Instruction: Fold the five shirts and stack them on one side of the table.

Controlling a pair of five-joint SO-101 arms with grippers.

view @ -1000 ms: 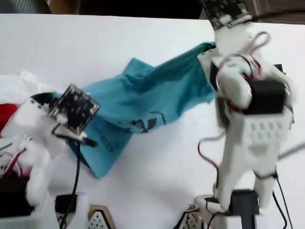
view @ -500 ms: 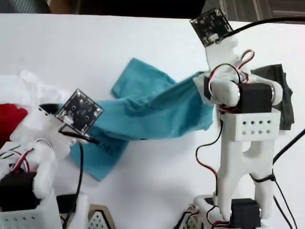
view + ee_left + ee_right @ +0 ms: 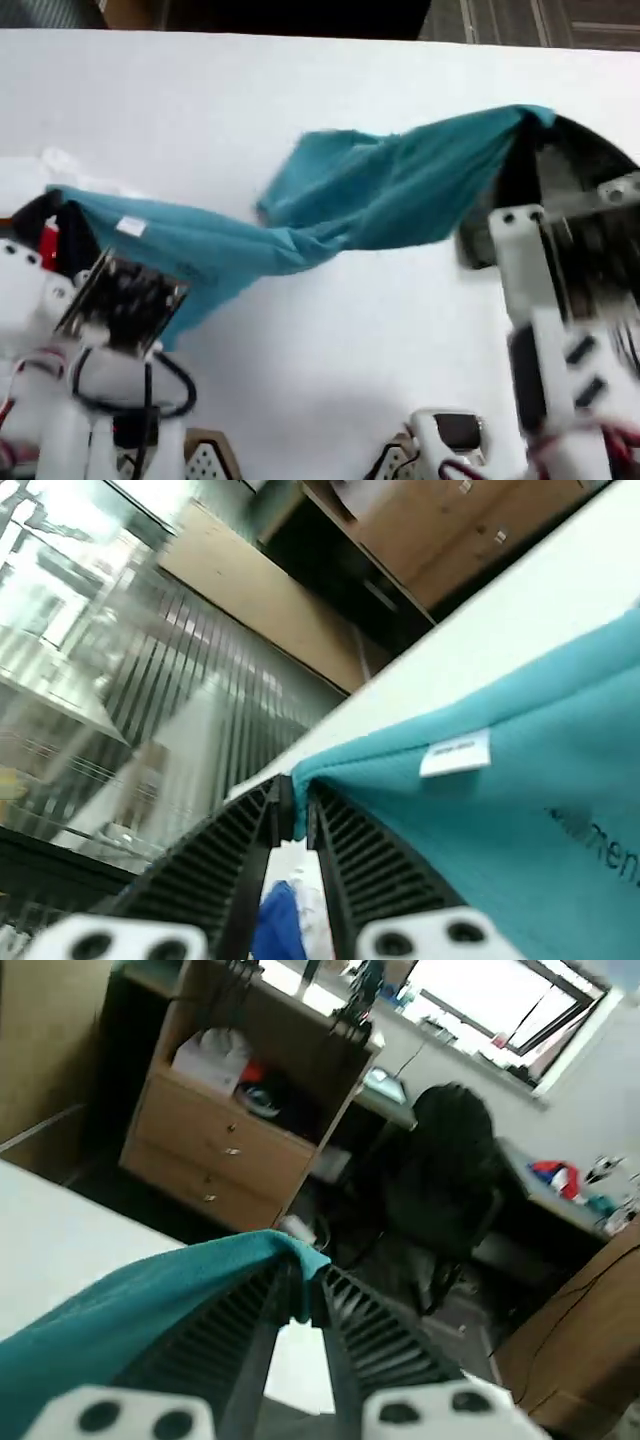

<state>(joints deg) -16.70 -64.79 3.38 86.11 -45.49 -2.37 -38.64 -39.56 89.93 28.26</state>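
A teal shirt hangs stretched between my two arms above the white table. My left gripper is shut on one end of it at the left, near the white collar tag; the ribbed fingers pinch the cloth edge. My right gripper is shut on the other end, raised at the right; its fingers clamp the teal shirt. The shirt's middle sags and touches the table.
White and red garments lie at the table's left edge, partly behind the left arm. A dark garment lies on the right, mostly hidden by the right arm. The table's far half is bare.
Both arms have lifted and pulled apart with the teal shirt, the left end going left and the right end up and to the right. The shirt is now stretched out and mostly off the table.
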